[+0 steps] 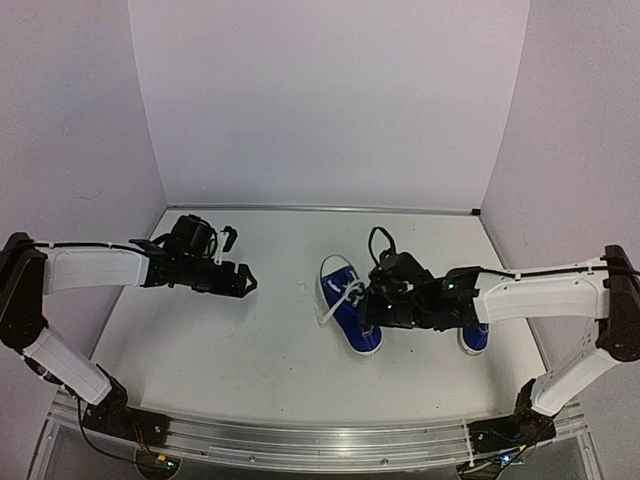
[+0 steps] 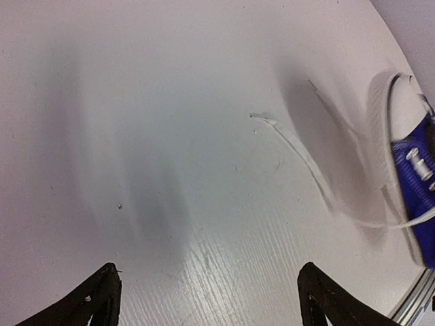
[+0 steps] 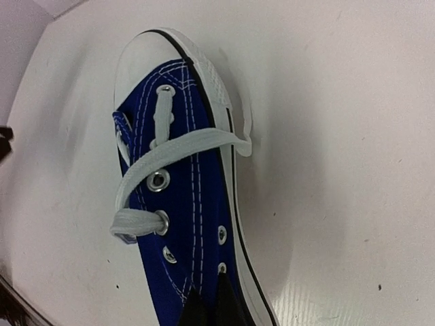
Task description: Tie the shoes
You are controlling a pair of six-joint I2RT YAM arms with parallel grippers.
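Observation:
One blue sneaker (image 1: 350,305) with a white toe cap lies mid-table, its white laces (image 1: 340,298) loose across the tongue and off its left side. My right gripper (image 1: 372,318) sits on it; in the right wrist view its fingers (image 3: 212,307) are pressed together on the blue canvas side of the shoe (image 3: 180,176), near the lower eyelets. The second sneaker (image 1: 474,338) is mostly hidden under my right arm. My left gripper (image 1: 243,282) is open and empty, left of the shoe; its wrist view (image 2: 207,272) shows a loose lace end (image 2: 299,156) on the table and the shoe's toe (image 2: 411,136).
White walls close the table at the back and both sides. A metal rail (image 1: 320,440) runs along the near edge, where the arm bases stand. Bare tabletop (image 1: 270,340) lies between my left gripper and the shoe.

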